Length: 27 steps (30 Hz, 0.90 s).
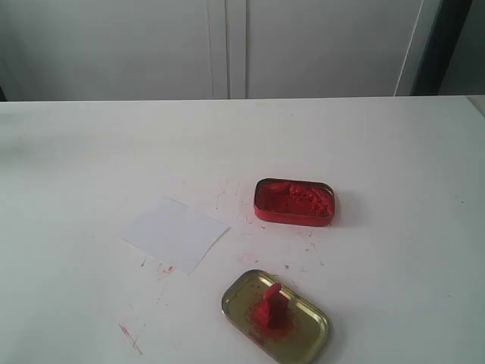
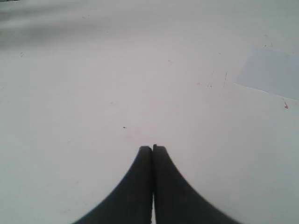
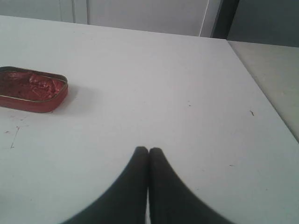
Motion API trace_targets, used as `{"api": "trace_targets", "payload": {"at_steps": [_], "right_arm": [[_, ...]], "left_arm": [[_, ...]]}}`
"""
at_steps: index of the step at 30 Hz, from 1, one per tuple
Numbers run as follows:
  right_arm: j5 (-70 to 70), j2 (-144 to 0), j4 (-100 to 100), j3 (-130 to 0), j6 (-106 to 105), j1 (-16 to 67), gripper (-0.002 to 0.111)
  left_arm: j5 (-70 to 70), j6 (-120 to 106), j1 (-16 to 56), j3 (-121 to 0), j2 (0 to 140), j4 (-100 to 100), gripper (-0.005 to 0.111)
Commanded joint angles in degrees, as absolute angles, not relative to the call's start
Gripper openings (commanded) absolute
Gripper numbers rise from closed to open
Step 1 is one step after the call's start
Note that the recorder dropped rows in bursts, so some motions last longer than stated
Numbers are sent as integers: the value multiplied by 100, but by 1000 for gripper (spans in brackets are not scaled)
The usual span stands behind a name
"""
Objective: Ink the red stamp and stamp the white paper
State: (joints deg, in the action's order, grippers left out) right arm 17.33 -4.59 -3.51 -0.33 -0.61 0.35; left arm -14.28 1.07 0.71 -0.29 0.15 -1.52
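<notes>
The red stamp (image 1: 274, 305) stands on the gold metal lid (image 1: 311, 327) near the table's front edge in the exterior view. The white paper (image 1: 175, 233) lies flat to the left of the middle, and its corner shows as the white paper (image 2: 273, 72) in the left wrist view. Behind the lid sits the red ink tin (image 1: 294, 202), open, which the right wrist view shows as the red ink tin (image 3: 30, 88). My left gripper (image 2: 152, 148) is shut over bare table with nothing in it. My right gripper (image 3: 148, 150) is shut and empty too. Neither arm appears in the exterior view.
Red ink smears (image 1: 130, 337) mark the white table (image 1: 91, 167) around the paper and tin. The table's right edge (image 3: 261, 88) runs close by in the right wrist view. White cabinet doors (image 1: 227, 45) stand behind the table.
</notes>
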Motion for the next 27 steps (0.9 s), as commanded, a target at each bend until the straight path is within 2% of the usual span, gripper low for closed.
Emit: {"api": "trace_targets", "payload": {"at_steps": [1,18,27], "right_arm": [[1658,-450,-343,0,-37,0,0],[1658,-450,-343,0,-37,0,0],[1658,-450,-343,0,-37,0,0]], "left_arm": [[-1411,111,71,0,0,-137,0],[-1376,111,71,0,0,-125,0],[-318,111,71,0,0,-124,0]]}}
